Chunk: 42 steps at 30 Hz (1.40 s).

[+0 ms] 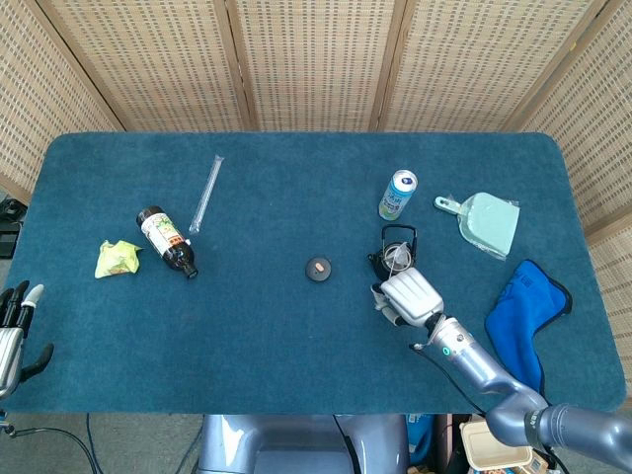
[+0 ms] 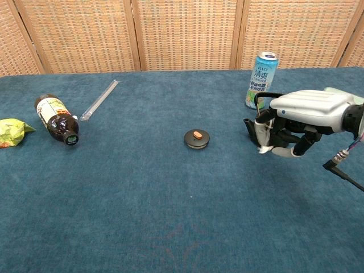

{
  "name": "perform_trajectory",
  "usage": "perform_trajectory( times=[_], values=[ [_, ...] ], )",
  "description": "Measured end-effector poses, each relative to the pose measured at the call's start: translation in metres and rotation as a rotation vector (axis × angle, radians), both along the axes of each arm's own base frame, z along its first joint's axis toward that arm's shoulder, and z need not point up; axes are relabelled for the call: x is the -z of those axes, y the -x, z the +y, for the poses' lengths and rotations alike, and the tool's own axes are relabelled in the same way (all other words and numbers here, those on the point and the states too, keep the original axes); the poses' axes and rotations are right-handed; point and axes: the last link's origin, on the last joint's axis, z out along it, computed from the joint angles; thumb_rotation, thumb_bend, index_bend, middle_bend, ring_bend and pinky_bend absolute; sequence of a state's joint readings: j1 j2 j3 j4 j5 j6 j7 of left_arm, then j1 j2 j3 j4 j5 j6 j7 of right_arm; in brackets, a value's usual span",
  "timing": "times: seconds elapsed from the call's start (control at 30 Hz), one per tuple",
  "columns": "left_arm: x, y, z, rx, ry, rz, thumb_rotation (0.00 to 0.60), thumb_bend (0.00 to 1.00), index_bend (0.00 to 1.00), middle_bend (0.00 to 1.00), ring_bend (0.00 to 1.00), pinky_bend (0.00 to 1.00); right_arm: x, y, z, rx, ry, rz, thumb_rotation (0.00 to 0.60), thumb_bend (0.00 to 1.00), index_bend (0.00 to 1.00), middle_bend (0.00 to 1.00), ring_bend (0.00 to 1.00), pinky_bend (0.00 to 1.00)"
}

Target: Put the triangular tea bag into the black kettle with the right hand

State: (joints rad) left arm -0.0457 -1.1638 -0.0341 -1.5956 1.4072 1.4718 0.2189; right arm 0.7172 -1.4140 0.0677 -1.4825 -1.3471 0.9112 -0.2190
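Holding: the right hand [image 2: 296, 122] has its fingers [image 2: 300, 145] curled down and in, with something white, probably the tea bag [image 2: 263, 136], pinched at their tips; the view is too small to be sure of the grip
Tea bag from the fingers: at the fingertips, hanging low on the side toward the kettle [image 1: 393, 251]
Kettle from the fingers: touching or just past the fingertips, partly hidden behind the hand in the chest view; from above its open mouth lies just beyond the hand, with white showing inside or over it
Lid [image 2: 197, 138]: off, lying well apart to the hand's inner side
Can [image 2: 262, 79]: upright just beyond the kettle
Nearer hand: right, at the kettle; left hand [image 1: 14, 321] is raised at the left table edge, fingers apart, holding nothing
Step, as judged: lowering or letting go of the bag over the mouth
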Motion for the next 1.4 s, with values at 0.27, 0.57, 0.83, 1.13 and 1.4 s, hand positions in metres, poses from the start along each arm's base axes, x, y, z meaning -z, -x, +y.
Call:
perform_trajectory(
  times=[0.27,0.57,0.83,1.13,1.4],
  values=[
    [0.0,0.002,-0.001,-0.006,0.0,0.001,0.6,0.35,0.0,0.0,0.0,0.0,0.001,0.001,-0.003,0.015,-0.002,0.002,0.6,0.57,0.28,0.91,0.91,0.88],
    [-0.001,0.002,0.001,-0.002,-0.005,0.002,0.6,0.35,0.0,0.0,0.0,0.0,-0.007,0.001,-0.006,0.019,-0.002,0.012,0.6,0.57,0.24,0.91,0.91,0.88],
    [-0.004,-0.001,0.002,0.006,-0.012,0.006,0.6,0.35,0.0,0.0,0.0,0.0,-0.024,0.005,-0.013,0.069,-0.016,0.041,0.6,0.61,0.17,0.94,0.92,0.88],
    [-0.006,-0.006,0.004,0.022,-0.014,0.013,0.6,0.35,0.0,0.0,0.0,0.0,-0.039,0.012,-0.02,0.14,-0.049,0.083,0.395,0.73,0.12,0.98,0.95,0.92],
    [-0.006,-0.01,0.006,0.034,-0.012,0.019,0.6,0.35,0.0,0.0,0.0,0.0,-0.048,0.021,-0.028,0.209,-0.081,0.125,0.346,0.74,0.12,0.99,0.95,0.92]
  ],
)
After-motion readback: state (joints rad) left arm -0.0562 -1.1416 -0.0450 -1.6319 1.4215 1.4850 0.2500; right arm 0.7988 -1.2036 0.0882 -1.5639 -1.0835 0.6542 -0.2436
